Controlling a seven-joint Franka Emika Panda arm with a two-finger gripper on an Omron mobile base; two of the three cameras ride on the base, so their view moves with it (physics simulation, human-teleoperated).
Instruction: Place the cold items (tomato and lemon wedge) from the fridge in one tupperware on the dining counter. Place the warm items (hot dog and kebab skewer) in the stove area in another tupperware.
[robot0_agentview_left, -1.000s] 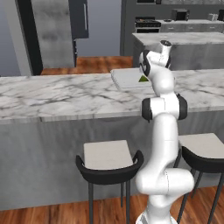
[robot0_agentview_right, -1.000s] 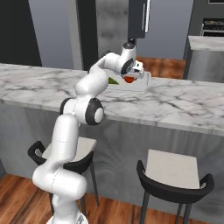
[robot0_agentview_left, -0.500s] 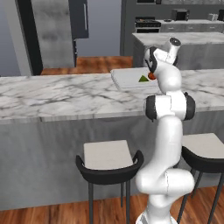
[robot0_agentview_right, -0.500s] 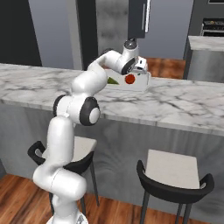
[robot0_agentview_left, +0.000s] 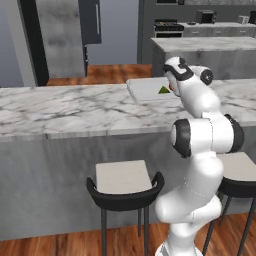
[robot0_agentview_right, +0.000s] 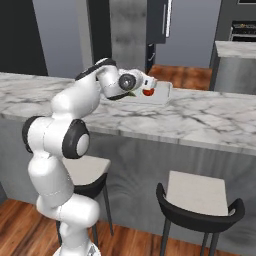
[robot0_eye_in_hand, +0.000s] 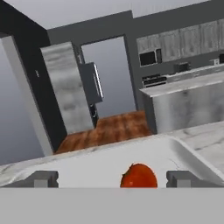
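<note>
Red against pale plastic, the tomato (robot0_eye_in_hand: 139, 176) lies low centre in the hand view, inside the tupperware (robot0_eye_in_hand: 109, 164) on the dining counter (robot0_agentview_left: 60, 107). The gripper (robot0_eye_in_hand: 112, 179) has its fingers spread wide on either side, gripping nothing, so it looks released. The lemon wedge (robot0_agentview_left: 164, 90) sits out of the hand view, in the same tray.
</note>
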